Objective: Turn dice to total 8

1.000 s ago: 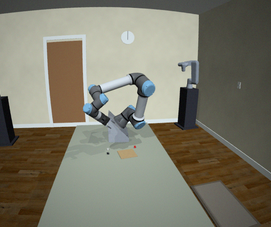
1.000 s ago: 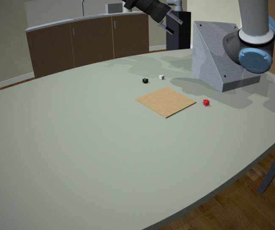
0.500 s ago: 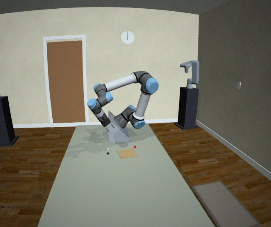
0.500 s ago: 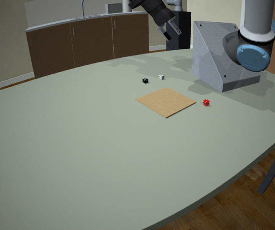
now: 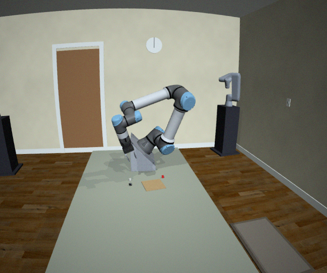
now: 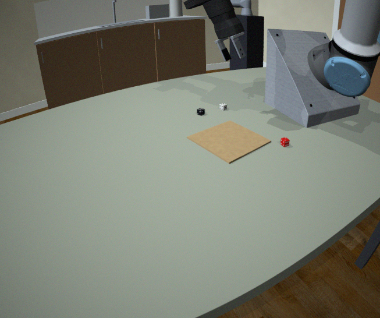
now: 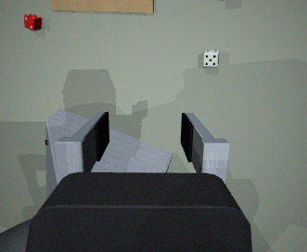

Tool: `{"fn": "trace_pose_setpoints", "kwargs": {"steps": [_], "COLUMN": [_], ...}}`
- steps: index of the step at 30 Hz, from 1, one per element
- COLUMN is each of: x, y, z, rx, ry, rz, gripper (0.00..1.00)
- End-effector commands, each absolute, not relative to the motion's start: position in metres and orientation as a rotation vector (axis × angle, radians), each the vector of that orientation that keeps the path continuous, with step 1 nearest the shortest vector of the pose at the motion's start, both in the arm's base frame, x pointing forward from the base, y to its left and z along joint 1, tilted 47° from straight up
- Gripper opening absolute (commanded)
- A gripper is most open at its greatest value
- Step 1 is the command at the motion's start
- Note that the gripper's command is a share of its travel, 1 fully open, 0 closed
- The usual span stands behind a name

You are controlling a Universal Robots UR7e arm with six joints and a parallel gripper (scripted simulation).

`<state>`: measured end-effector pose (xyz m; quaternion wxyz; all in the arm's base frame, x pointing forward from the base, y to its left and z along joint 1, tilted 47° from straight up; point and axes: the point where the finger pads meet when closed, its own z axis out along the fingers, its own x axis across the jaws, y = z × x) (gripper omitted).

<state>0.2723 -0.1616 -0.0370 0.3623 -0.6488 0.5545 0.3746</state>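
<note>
A tan square mat (image 6: 228, 140) lies flat on the table, also in the top view (image 5: 153, 185) and at the top edge of the wrist view (image 7: 102, 6). None of the dice is on it. A white die (image 6: 223, 106) (image 5: 129, 178) (image 7: 211, 58) shows five on top. A black die (image 6: 200, 111) (image 5: 130, 184) lies just left of it. A red die (image 6: 284, 141) (image 5: 162, 176) (image 7: 32, 21) lies off the mat's right side. My gripper (image 7: 145, 127) (image 6: 230, 50) (image 5: 126, 157) is open and empty, high above the table behind the white die.
The arm's grey wedge-shaped base (image 6: 302, 82) stands on the table just behind the mat and red die; its corner shows under the fingers in the wrist view (image 7: 120, 155). A brown cabinet (image 6: 121, 56) stands beyond the table.
</note>
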Motion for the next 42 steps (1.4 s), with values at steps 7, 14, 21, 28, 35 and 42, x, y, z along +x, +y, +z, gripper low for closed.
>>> {"fn": "trace_pose_setpoints", "kwargs": {"steps": [7,14,21,28,35,42], "x": [0.285,0.290,0.292,0.292,0.292,0.292], "y": [-0.164,-0.167,-0.168,-0.168,-0.168,-0.168], "z": [-0.052,-0.055,-0.055,-0.055,-0.055,-0.055], "rx": [-1.597,-1.540,-1.521,-1.519,-1.519,-1.519], "ry": [1.716,1.833,1.866,1.870,1.870,1.870], "rz": [0.754,0.648,0.615,0.611,0.611,0.611], "gripper": [1.00,1.00,1.00,1.00,1.00,1.00]}}
